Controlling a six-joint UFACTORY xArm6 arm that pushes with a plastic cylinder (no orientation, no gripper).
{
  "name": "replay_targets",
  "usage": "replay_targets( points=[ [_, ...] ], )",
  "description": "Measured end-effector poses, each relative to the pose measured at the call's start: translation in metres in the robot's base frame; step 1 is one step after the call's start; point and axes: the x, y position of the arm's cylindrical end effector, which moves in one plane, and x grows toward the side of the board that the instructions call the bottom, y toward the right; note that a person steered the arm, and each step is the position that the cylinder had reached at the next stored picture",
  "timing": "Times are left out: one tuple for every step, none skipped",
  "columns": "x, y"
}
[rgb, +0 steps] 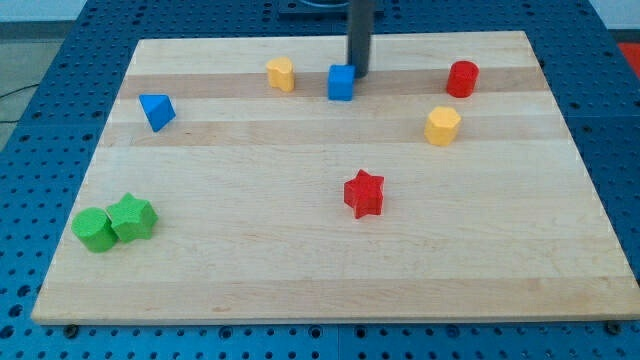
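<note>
Just beside my tip (359, 76): blue cube (342, 83)

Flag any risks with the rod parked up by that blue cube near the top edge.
My tip sits at the upper right corner of the blue cube, so an off-centre push could spin it rather than slide it. The yellow block lies just to the view's left and could get bumped. Both sit close to the wooden board's top edge.

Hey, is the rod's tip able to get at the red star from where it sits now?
Probably yes. My tip sits at the upper right edge of the blue cube, and the board between it and the red star below looks bare, the cube lying just left of that line.
</note>
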Motion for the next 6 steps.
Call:
replay_targets(
  points=[
    [0.027, -0.013],
    [0.074, -0.053],
    [0.061, -0.054],
    [-0.011, -0.093],
    [-0.024, -0.219],
    [-0.004, -0.290]
  ],
)
